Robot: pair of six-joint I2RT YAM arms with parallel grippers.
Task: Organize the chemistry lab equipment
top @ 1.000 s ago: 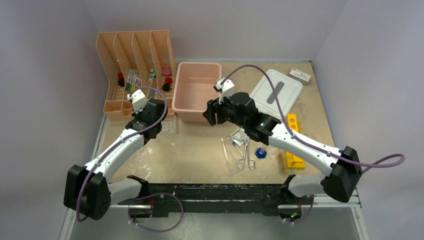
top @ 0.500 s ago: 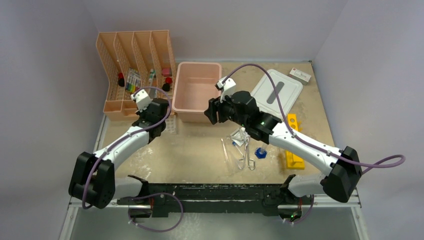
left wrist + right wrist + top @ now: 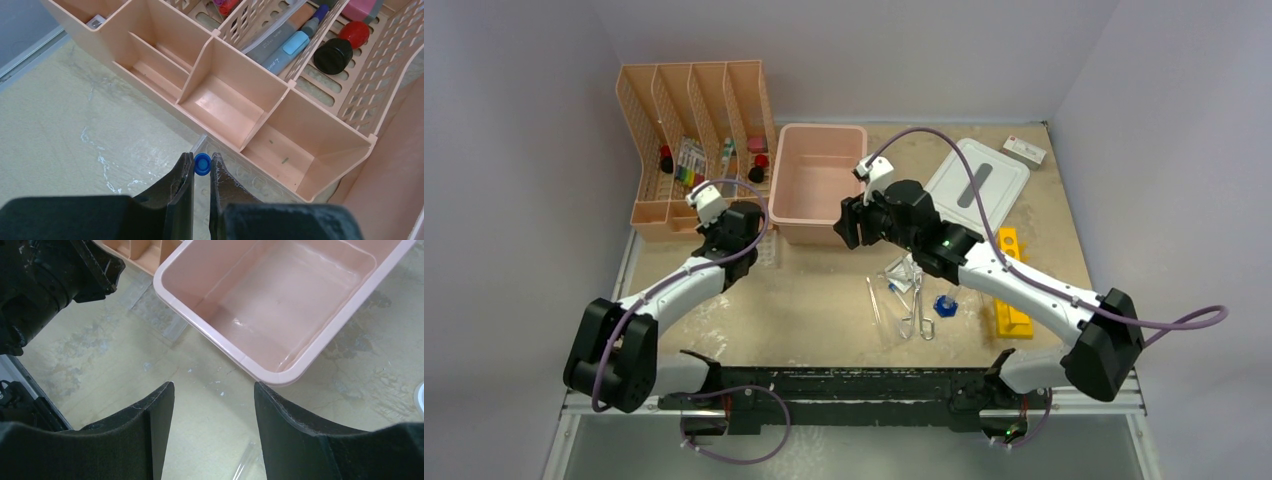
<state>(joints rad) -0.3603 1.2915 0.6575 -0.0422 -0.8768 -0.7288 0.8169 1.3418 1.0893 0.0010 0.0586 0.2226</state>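
My left gripper (image 3: pixel 201 156) is shut on a clear blue-capped tube (image 3: pixel 202 165), held upright over the near corner of the clear plastic multi-hole tube tray (image 3: pixel 252 176). In the top view the left gripper (image 3: pixel 744 240) is at that tray (image 3: pixel 766 250), beside the peach organizer. My right gripper (image 3: pixel 214 390) is open and empty above bare table by the pink bin's front rim; it also shows in the top view (image 3: pixel 848 222). Nearer the front lie metal forceps (image 3: pixel 917 305), thin clear rods (image 3: pixel 874 300), a small clear bag (image 3: pixel 902 272), a blue piece (image 3: pixel 944 305) and the yellow holed rack (image 3: pixel 1011 280).
The peach slotted organizer (image 3: pixel 694 140) stands at the back left with markers and bottles in it. The pink bin (image 3: pixel 817 180) is beside it, its white lid (image 3: pixel 977 178) to the right. A small white box (image 3: pixel 1026 150) lies at the back right.
My left arm has shifted slightly, keeping the blue-capped tube over the clear tray. The right arm has barely moved.
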